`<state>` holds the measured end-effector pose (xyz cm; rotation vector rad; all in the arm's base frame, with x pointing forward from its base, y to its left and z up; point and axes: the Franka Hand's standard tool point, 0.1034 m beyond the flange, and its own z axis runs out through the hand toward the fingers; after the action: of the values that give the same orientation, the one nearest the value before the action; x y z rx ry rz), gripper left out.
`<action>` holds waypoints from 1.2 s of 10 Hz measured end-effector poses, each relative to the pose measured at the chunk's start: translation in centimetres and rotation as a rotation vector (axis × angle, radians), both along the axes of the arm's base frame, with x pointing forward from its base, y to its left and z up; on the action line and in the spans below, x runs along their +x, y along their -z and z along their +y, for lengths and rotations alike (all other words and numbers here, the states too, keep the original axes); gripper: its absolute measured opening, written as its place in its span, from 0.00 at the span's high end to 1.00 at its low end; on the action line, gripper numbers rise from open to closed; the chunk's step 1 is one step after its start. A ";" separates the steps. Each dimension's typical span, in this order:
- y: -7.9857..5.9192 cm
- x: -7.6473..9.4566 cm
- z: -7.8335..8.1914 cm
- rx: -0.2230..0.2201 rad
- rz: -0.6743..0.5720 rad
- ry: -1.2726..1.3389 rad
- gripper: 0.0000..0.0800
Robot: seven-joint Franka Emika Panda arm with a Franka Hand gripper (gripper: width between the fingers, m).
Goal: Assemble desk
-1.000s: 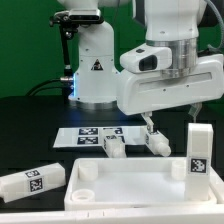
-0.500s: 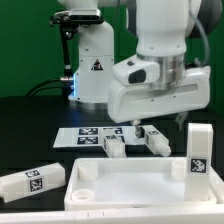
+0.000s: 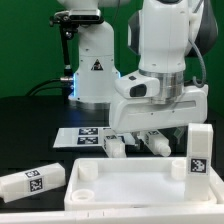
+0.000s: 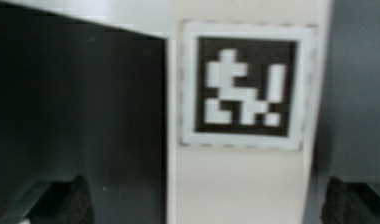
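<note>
The white desk top (image 3: 135,190) lies flat at the front, with a round socket (image 3: 88,172) at its left corner. One tagged leg (image 3: 198,152) stands upright at its near right corner. Another leg (image 3: 33,180) lies off the top's left end. Two more legs (image 3: 114,146) (image 3: 160,145) lie side by side behind the top. My gripper (image 3: 138,133) hangs low around the right one of these two. In the wrist view a white leg (image 4: 249,150) with its tag runs between my open fingers (image 4: 54,200), untouched on both sides. My gripper (image 4: 205,207) holds nothing.
The marker board (image 3: 88,134) lies on the black table behind the lying legs. A white robot base (image 3: 95,70) with a blue light stands at the back, and a cable runs off to the exterior view's left.
The arm has swung toward the exterior view's left and come down over the right one of the two lying legs. The jaws have stayed open and the parts have not moved.
</note>
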<state>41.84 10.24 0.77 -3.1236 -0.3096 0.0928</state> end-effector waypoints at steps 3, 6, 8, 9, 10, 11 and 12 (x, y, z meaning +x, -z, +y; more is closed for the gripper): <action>0.0 0.0 -0.1 0.000 0.000 -0.010 0.50; -1.1 0.9 3.0 0.000 -0.041 -0.168 0.65; -2.5 1.8 5.5 -0.007 -0.080 -0.406 0.65; -2.2 1.6 4.9 -0.009 -0.072 -0.444 0.65; -2.2 1.7 4.8 -0.010 -0.070 -0.489 0.65; -2.2 1.7 4.7 -0.013 -0.069 -0.553 0.64; -2.2 1.8 4.8 -0.014 -0.070 -0.622 0.64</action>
<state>43.60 15.02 3.00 -2.9156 -1.2657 -0.0166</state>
